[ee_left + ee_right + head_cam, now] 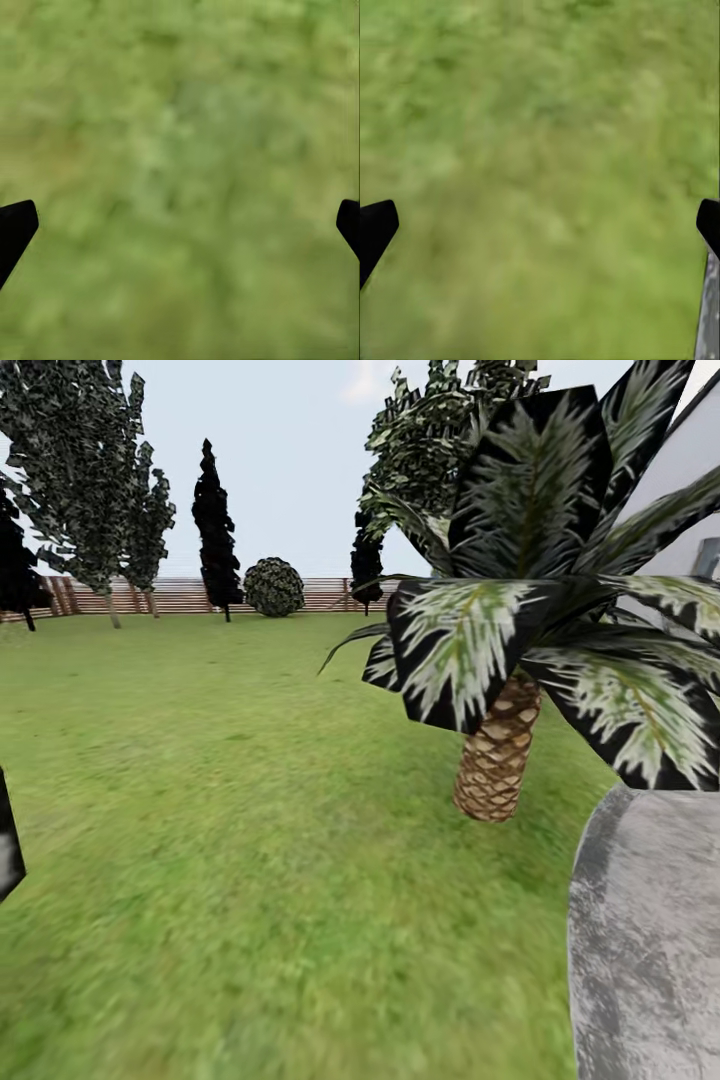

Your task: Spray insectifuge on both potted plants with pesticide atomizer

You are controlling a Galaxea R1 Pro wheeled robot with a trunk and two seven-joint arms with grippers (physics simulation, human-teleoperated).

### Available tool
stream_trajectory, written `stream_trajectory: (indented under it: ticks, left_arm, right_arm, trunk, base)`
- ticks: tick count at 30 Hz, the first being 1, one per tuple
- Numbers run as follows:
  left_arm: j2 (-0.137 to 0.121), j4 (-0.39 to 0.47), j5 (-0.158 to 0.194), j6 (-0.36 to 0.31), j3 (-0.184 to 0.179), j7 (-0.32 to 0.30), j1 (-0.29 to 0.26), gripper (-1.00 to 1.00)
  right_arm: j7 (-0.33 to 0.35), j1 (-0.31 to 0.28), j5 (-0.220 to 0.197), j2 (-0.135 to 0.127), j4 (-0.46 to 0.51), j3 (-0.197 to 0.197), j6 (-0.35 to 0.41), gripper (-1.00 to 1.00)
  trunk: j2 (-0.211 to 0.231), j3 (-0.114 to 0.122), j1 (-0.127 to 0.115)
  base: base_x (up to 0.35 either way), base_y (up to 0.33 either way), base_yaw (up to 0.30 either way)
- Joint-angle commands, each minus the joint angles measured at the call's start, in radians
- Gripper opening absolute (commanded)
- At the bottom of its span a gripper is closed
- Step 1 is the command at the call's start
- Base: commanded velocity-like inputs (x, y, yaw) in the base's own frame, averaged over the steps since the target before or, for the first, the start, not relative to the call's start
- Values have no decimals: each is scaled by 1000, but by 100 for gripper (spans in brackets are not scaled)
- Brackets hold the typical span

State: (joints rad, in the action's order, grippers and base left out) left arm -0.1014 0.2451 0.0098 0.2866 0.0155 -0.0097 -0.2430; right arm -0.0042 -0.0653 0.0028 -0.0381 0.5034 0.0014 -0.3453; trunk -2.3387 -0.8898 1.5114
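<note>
Garden lawn [250,810] spreads beyond the palm-like plant [497,755]; both end effectors [180,225] [540,225] gape empty; grey mass [650,940], perhaps stone, risks collision.

grey stone mass [640,940] cut off at frame edge, lawn [180,150] blurred, palm fronds [560,560] cropped

Garden lawn [250,780]: green grass, blurry up close, runs back to slatted wood fence [180,596] w/ dark trees.
</note>
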Motion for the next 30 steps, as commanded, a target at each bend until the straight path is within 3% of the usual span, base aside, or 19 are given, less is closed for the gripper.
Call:
stream_trajectory:
  ticks: [1,18,30]
  left_arm:
    - [0,-1,1,3,1,-1,-1,100]
    - [0,-1,1,3,1,-1,-1,100]
    - [0,-1,1,3,1,-1,-1,100]
  right_arm:
    - [0,0,0,0,0,0,-3,100]
    - [0,-1,0,0,0,0,-3,100]
    - [0,0,-1,0,2,0,-4,100]
  trunk:
    - [0,-1,0]
    - [0,-1,0]
    - [0,-1,0]
  base:
    - [339,0,276]
    - [339,0,275]
    - [339,0,35]
